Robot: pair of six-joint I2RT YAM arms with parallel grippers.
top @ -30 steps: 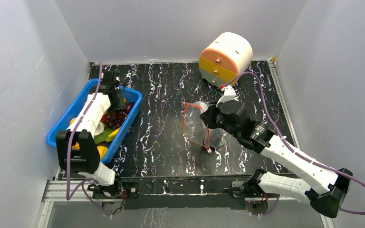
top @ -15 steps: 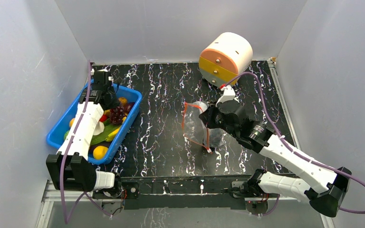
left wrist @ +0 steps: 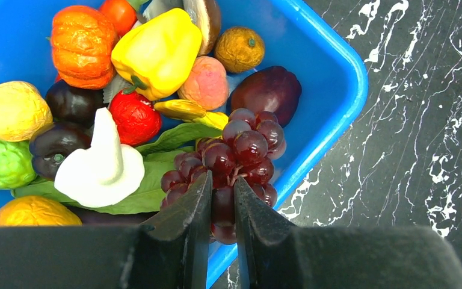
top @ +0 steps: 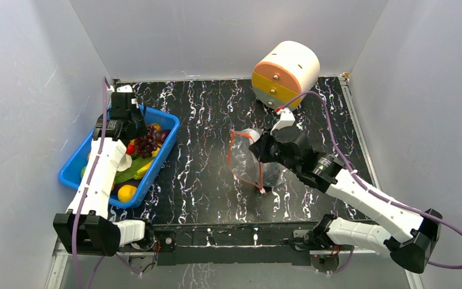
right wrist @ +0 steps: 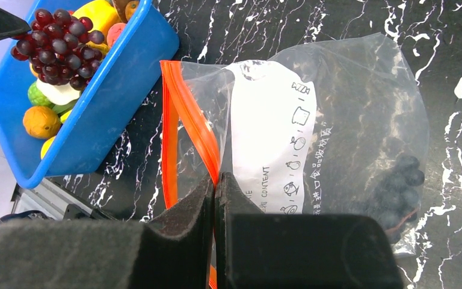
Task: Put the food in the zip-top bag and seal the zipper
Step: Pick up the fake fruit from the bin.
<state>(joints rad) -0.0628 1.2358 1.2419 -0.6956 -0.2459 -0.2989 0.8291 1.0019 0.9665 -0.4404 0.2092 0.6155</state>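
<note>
The purple plastic grape bunch [left wrist: 234, 162] is at the bag-side wall of the blue plastic bin [left wrist: 337, 90], pinched mid-cluster by the left gripper [left wrist: 221, 198]. It looks light, knobbly and floppy, so I'd guess it swings. Well away from the bin, the right gripper [right wrist: 215, 192] is clamped on the orange-red zipper strip [right wrist: 186, 120] of the crinkly clear zip-top bag [right wrist: 349, 138], propping its limp mouth open.

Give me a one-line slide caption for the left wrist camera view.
Left gripper pinching a purple grape bunch over a blue bin of toy fruit and vegetables.
</note>
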